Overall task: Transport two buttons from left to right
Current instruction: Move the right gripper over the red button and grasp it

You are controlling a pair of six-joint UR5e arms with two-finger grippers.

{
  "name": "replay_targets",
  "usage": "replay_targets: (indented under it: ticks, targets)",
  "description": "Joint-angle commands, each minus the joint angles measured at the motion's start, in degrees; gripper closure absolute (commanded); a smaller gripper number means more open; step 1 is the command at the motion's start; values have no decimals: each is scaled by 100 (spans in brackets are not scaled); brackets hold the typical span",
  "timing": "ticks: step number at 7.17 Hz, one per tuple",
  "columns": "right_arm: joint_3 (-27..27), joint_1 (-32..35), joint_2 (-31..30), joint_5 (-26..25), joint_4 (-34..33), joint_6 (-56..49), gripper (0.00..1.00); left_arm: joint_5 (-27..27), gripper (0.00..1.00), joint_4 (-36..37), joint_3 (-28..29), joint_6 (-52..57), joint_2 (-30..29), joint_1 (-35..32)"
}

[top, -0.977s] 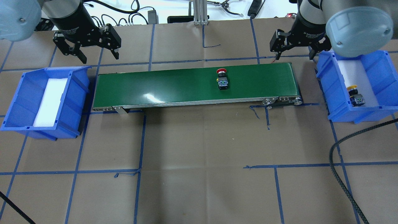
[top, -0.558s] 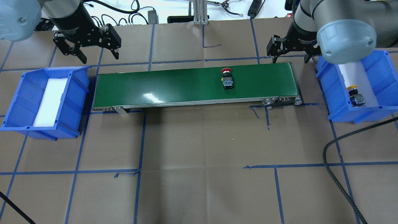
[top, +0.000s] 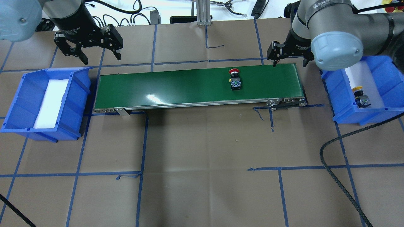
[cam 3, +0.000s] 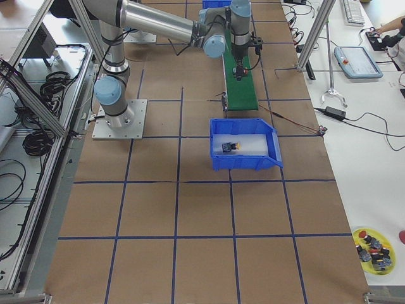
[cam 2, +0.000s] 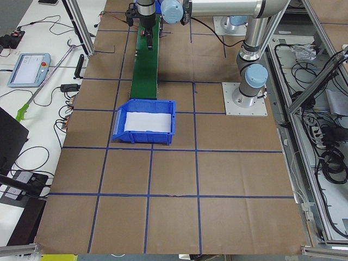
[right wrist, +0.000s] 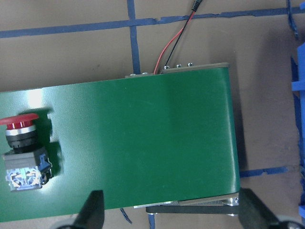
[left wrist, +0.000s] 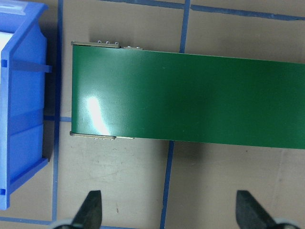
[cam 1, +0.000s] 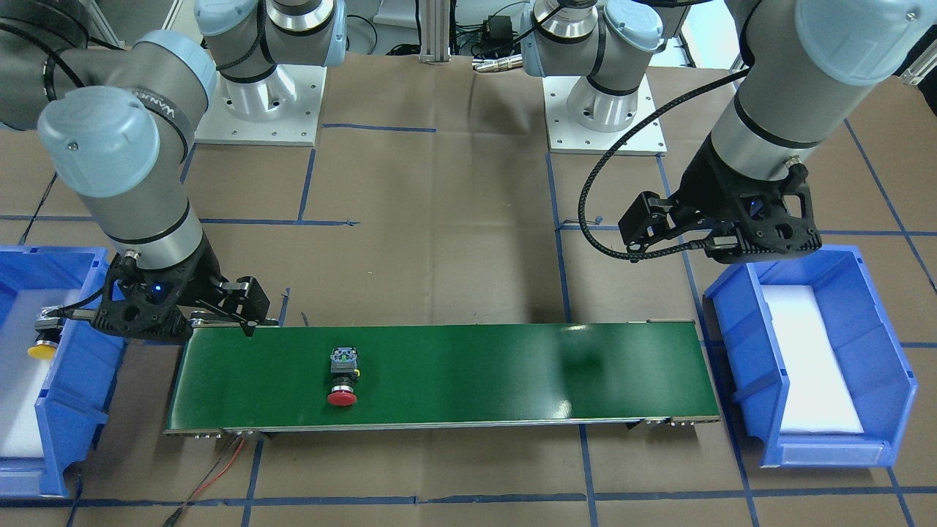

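- Yellow-capped push button (top: pixel 360 96) with a black body lies on its side on white foam, in the right-hand blue plastic bin (top: pixel 363 117), close to that bin's near wall.
- Left-hand blue plastic bin (top: pixel 19 101) sits at the other end and holds a white foam pad (top: pixel 50 104).
- Long green conveyor belt (top: pixel 176 85) runs left to right between the bins; the red-capped push button (top: pixel 235 80) lies on it, right of the middle, cap toward the far edge.
- Right gripper (top: pixel 289 64) hangs over the belt's far right corner, jaws spread wide with nothing between them — the red button is apart, to its left.
- Left gripper (top: pixel 101 59) hangs just beyond the belt's far left corner, above the brown paper table (top: pixel 202 142) — jaws spread wide, holding nothing.
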Motion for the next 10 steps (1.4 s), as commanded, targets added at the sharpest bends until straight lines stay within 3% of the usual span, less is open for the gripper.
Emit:
replay_targets:
  ticks: [1,7,10]
  targets:
    - [7,3,245,291,-223,7,1,0,0,0,0,0,0,0]
    - [-2,3,624,966,-496,16,1,0,0,0,-9,0,0,0]
    - [-2,3,826,1004,-505,7,1,-9,1,0,0,0,0,0]
